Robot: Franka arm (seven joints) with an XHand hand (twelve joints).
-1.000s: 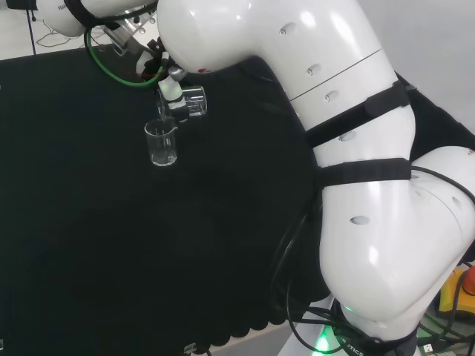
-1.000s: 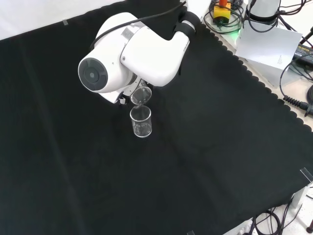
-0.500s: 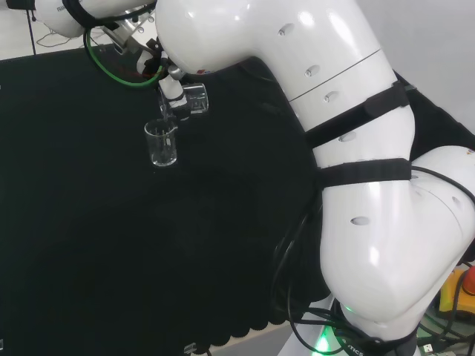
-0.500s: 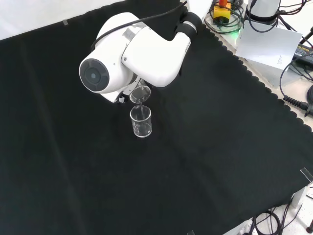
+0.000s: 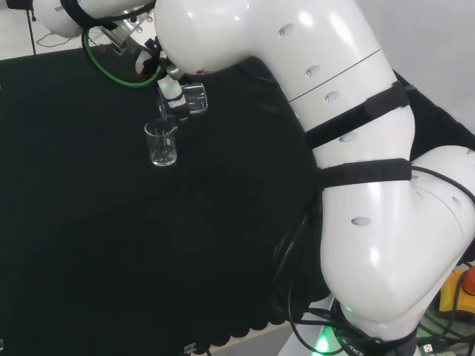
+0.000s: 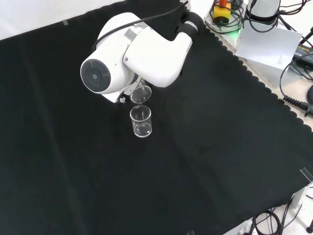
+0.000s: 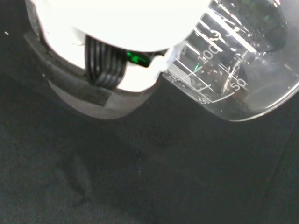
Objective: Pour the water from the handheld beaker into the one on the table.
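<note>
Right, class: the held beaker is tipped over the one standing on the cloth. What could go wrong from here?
1. The tipped held beaker has its lip near the rim of the standing beaker; water could run outside onto the black cloth.
2. The two beakers sit very close in the front view; lowering the hand might knock the standing one over.

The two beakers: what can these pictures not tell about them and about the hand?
- Hand: head view, fingers in sight below the arm's white link, holding the tipped beaker; firmness of grasp unclear.
- Held beaker: front view, partly under the link; water left inside too clear to judge.
- Beaker on the cloth: water level too faint in both views.
</note>
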